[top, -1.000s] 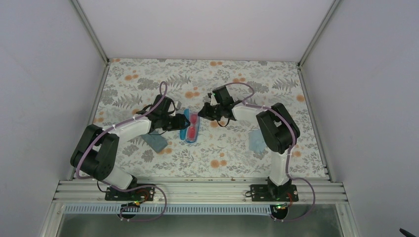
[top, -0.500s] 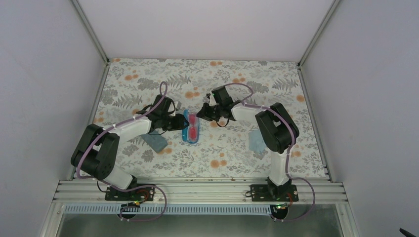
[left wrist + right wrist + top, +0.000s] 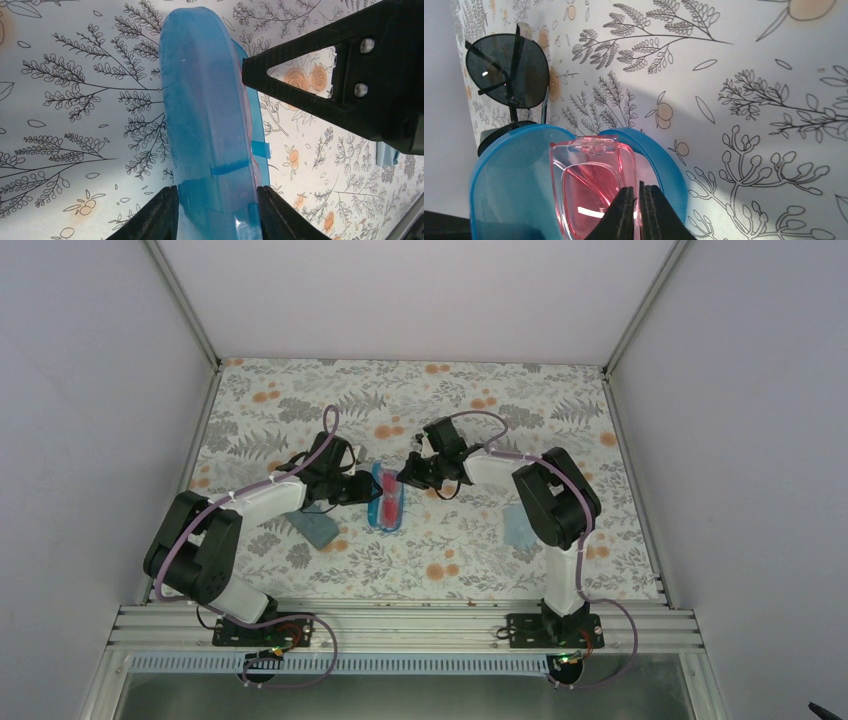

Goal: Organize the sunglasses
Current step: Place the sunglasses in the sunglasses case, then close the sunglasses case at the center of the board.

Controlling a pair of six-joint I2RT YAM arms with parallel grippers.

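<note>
The pink-red sunglasses (image 3: 584, 185) lie folded in the open blue case (image 3: 504, 175), which sits mid-table in the top view (image 3: 385, 502). My right gripper (image 3: 639, 200) is shut on the right edge of the pink frame, and it also shows in the top view (image 3: 407, 476). My left gripper (image 3: 216, 217) is closed around the left side of the blue case (image 3: 207, 125), one finger on each side. The black sunglasses (image 3: 509, 77) lie folded on the table just beyond the case.
A grey oblong case (image 3: 318, 530) lies near the left arm. A light blue cloth (image 3: 520, 527) lies by the right arm and also shows in the left wrist view (image 3: 385, 152). The floral table (image 3: 450, 540) is walled on three sides.
My right gripper has moved left and down toward the blue case with the pink sunglasses. The left gripper and the case have stayed in place.
</note>
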